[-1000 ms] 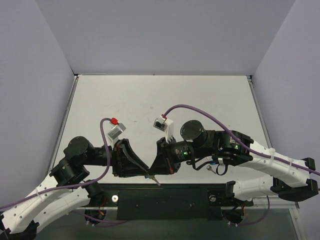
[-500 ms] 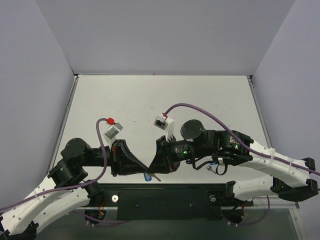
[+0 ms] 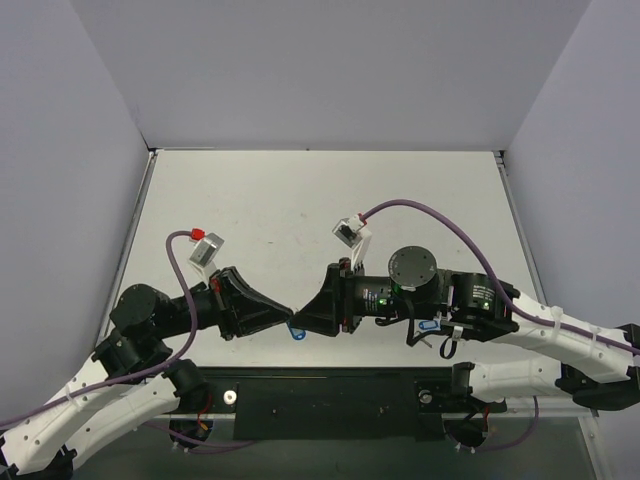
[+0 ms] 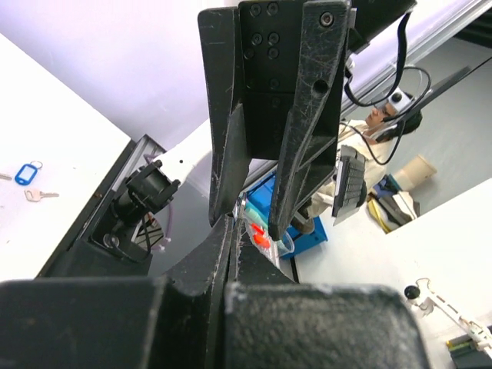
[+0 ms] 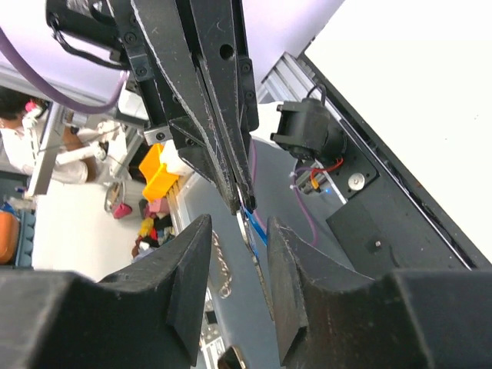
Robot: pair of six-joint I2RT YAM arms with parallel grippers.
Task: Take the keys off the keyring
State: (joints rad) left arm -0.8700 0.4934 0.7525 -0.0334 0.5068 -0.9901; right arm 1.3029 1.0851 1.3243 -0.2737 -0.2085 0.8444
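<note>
My left gripper is shut on the thin silver keyring, held in the air near the table's front edge. A blue tag and a slim silver key hang from the ring below its tips. My right gripper faces it tip to tip and is open. Its fingers stand on either side of the hanging ring without touching it. In the left wrist view my shut left gripper points at the right gripper's spread fingers. A second blue tag and a loose key lie on the table.
The second blue tag also shows in the top view, under the right forearm. The black base plate runs along the near edge below both grippers. White table stretches behind the arms, enclosed by grey walls.
Both gripper tips have moved away from the near edge, toward the table's middle. The right arm's wrist has swung right and the left arm has drawn back left. The blue tag still hangs between them.
</note>
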